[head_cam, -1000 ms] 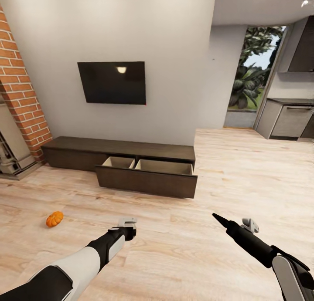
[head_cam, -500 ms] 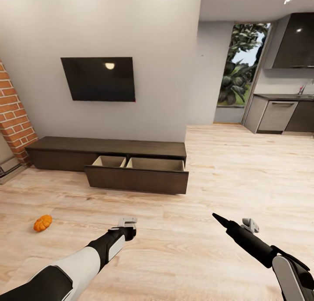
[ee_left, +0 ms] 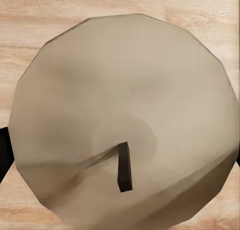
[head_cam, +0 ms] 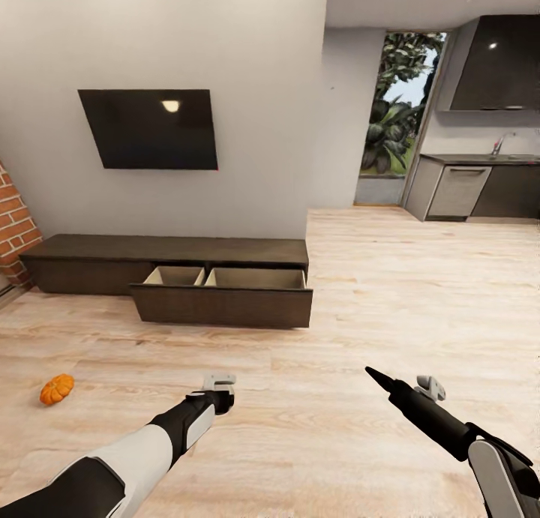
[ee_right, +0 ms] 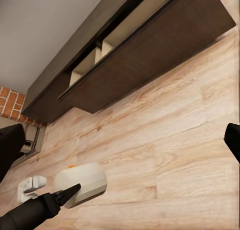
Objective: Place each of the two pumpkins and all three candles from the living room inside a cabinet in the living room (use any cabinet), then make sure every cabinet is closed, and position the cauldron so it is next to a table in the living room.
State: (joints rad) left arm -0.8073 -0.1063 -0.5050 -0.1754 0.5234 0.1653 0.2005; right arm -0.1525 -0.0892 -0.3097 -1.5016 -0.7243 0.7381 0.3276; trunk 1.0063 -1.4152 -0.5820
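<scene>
A: Left gripper clamped on a candle, wick visible. Right gripper spread wide, holding nothing.

B: Farther out?

A: Pumpkin on the floor's left edge. Beyond it, the cabinet against the wall, drawer pulled open.

B: Risk?

A: Judgement: candle dropped short of the drawer rolls off across the floor.

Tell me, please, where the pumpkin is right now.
In the head view, the pumpkin lies on the wood floor at far left, in front of the cabinet.
</scene>
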